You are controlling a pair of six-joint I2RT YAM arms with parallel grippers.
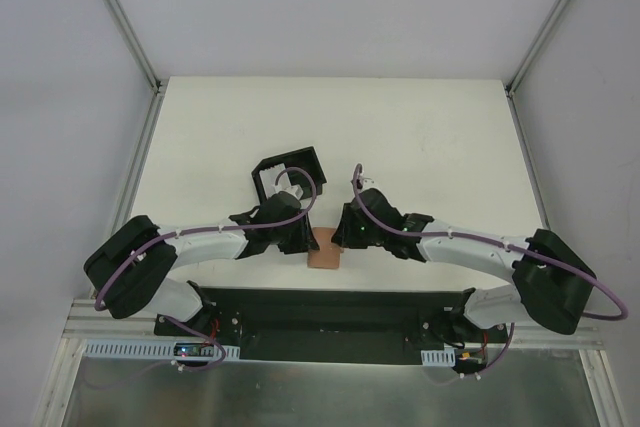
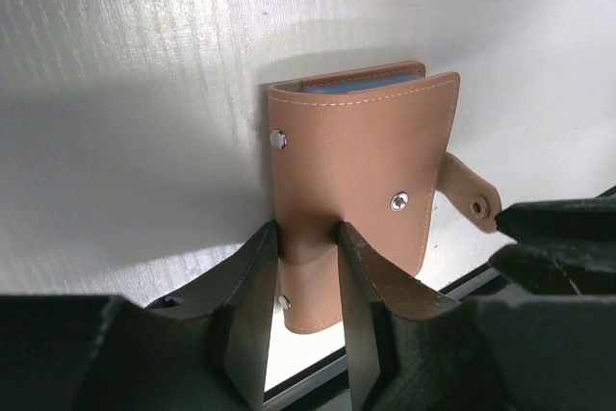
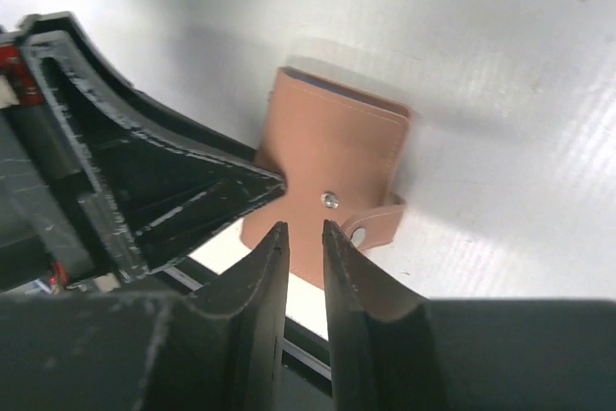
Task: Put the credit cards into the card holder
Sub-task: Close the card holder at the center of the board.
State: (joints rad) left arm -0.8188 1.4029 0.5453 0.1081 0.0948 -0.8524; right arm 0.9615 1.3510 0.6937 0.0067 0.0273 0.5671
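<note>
The tan card holder (image 1: 323,250) lies folded near the table's front edge, between both grippers. In the left wrist view the card holder (image 2: 366,161) shows its outer face with metal snaps, its snap tab (image 2: 470,201) loose at the right, and the edge of a light blue credit card (image 2: 364,83) in its far opening. My left gripper (image 2: 306,230) is slightly open at the holder's left edge. My right gripper (image 3: 301,226) hovers over the holder (image 3: 332,146) beside a snap stud, its jaws a narrow gap apart with nothing between them.
A black open-sided box (image 1: 287,169) stands just behind the left gripper, with pale things inside that I cannot make out. The black base rail (image 1: 330,312) runs along the table's front edge, right below the holder. My right fingers (image 2: 558,223) show beside the tab.
</note>
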